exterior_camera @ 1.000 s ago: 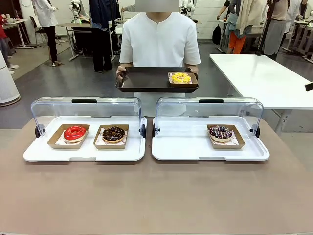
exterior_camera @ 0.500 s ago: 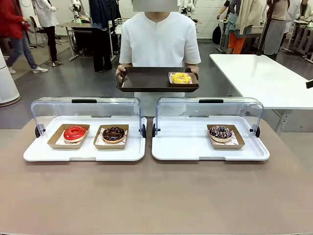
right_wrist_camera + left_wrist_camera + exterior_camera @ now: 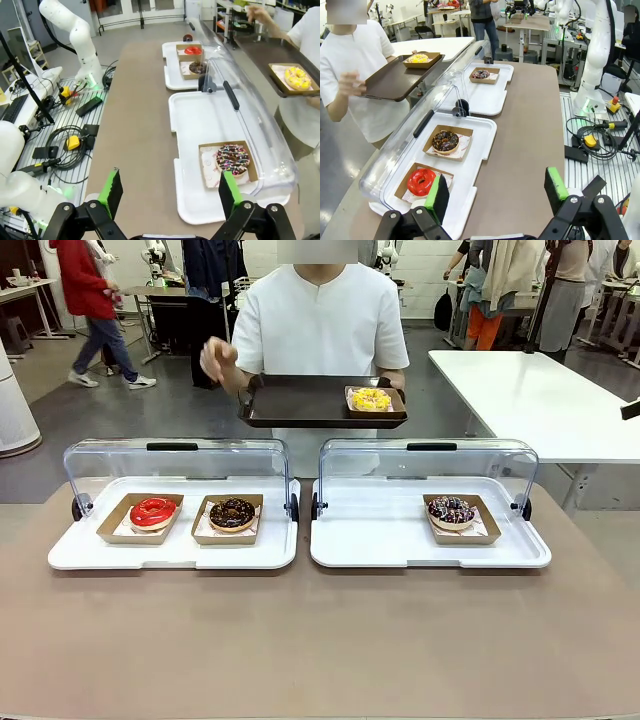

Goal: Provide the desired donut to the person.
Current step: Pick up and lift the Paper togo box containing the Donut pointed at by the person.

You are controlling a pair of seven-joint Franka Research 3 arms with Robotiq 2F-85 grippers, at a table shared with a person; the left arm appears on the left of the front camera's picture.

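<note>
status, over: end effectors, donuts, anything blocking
Left end effector open, empty; right end effector same. Red donut, chocolate donut, sprinkle donut on open display trays. Person holds tray with yellow donut, one hand raised. Nothing blocking.

Left case (image 3: pixel 85 554) beside right case (image 3: pixel 372 538), person (image 3: pixel 325 330) behind.

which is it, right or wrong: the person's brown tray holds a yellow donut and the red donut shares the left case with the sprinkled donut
Wrong in one respect: the red donut shares the left case with the chocolate donut, as the front view shows; the sprinkled donut sits alone in the right case. The brown tray does hold a yellow donut.
</note>
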